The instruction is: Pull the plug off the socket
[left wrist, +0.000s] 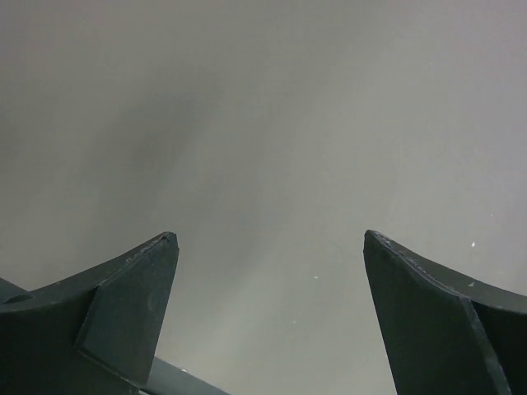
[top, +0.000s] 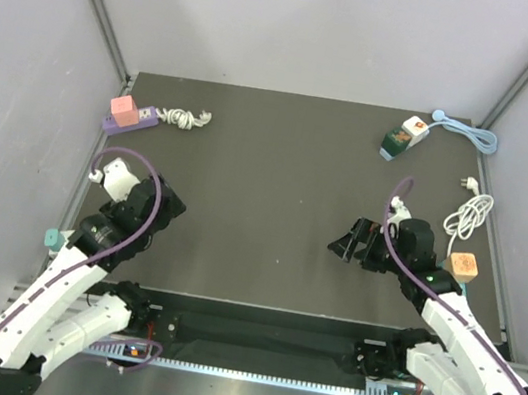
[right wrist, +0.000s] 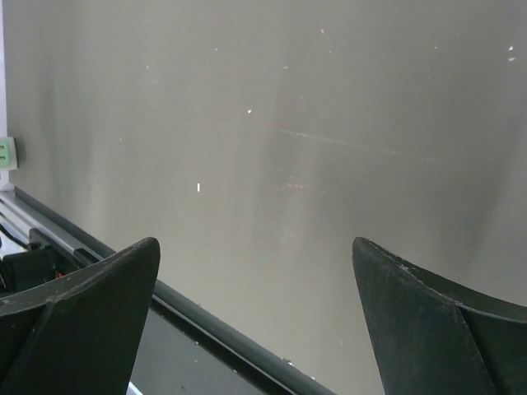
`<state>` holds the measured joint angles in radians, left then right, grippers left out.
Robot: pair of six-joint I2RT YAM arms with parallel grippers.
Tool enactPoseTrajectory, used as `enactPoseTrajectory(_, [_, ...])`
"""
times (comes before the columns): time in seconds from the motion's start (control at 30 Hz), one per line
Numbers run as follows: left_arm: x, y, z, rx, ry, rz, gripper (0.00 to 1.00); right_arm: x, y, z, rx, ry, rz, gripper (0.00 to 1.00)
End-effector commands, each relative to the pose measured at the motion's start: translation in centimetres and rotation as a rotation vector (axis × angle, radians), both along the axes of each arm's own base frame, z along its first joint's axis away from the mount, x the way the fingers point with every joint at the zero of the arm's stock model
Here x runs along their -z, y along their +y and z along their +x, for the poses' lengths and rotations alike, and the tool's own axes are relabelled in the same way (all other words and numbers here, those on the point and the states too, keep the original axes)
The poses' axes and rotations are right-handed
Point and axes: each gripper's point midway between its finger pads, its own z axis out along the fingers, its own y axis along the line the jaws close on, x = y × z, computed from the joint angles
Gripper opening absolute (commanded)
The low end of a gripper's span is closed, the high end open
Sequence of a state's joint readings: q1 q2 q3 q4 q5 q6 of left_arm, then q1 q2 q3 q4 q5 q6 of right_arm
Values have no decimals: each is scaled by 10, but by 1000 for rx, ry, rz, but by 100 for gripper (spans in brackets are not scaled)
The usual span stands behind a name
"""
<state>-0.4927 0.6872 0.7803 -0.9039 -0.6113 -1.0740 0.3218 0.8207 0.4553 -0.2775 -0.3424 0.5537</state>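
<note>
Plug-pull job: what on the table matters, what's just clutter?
Job (any set, cannot tell which): pink plug on purple socket, coiled white cord; green and white plugs on light-blue socket, blue cable.
Also possible: orange plug on socket, white cable; teal plug on white socket at left edge.
Clutter: none.

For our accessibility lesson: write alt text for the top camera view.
Above a dark table, the robot's left pincer and right pincer hang open and empty. At the far edge lie a purple socket strip on the left and a light-blue socket strip with a green and a white plug on the right.
</note>
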Motion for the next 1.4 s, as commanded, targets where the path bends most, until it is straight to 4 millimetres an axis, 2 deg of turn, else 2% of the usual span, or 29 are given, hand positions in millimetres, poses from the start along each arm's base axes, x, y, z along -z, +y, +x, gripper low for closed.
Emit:
enactPoseTrajectory(0.0, [-24,15,0,10,-1,114,99,-30,7,15,-10,-79,43,100])
enactPoseTrajectory(0.07, [-26,2,9,137,19,169,99,-29,6,15,-14,-77,39,100])
enactPoseTrajectory(0.1, [-27,2,12,150,29,197,98,-29,7,15,-18,-77,38,100])
enactPoseTrajectory(0.13, [-18,2,14,139,85,218,99,-29,8,14,-26,-75,41,100])
enactPoseTrajectory(0.27, [-12,12,18,42,165,243,99,-29,10,12,-49,-64,35,100])
enactPoseTrajectory(0.33, [-11,20,20,-23,183,250,99,-30,9,13,-56,-67,27,100])
enactPoseTrajectory(0.4, [-8,37,23,-97,222,247,99,-31,9,12,-63,-67,16,100])
enactPoseTrajectory(0.43, [-2,50,24,-132,262,226,98,-30,9,11,-66,-61,15,100])
enactPoseTrajectory(0.5, [10,61,31,-150,288,184,99,-31,9,10,-75,-62,11,100])
enactPoseTrajectory(0.57, [26,85,25,-236,370,169,99,-30,9,9,-78,-55,10,100])
enactPoseTrajectory(0.63, [36,106,15,-362,436,181,99,-29,9,7,-84,-47,8,100])
enactPoseTrajectory(0.67, [35,122,7,-442,463,221,99,-28,9,7,-85,-44,6,100])
enactPoseTrajectory(0.73, [48,140,-11,-555,563,224,98,-27,9,5,-91,-35,4,100])
enactPoseTrajectory(0.83, [65,158,-27,-657,634,173,98,-24,10,4,-98,-24,8,100])
enactPoseTrajectory(1.03, [79,178,-37,-754,579,106,94,-28,13,3,-130,-14,2,100])
enactPoseTrajectory(1.23, [83,183,-42,-814,534,78,95,-29,15,0,-139,-16,23,100])
enactPoseTrajectory(1.37, [87,184,-38,-852,467,46,95,-28,18,-3,-150,-10,41,100])
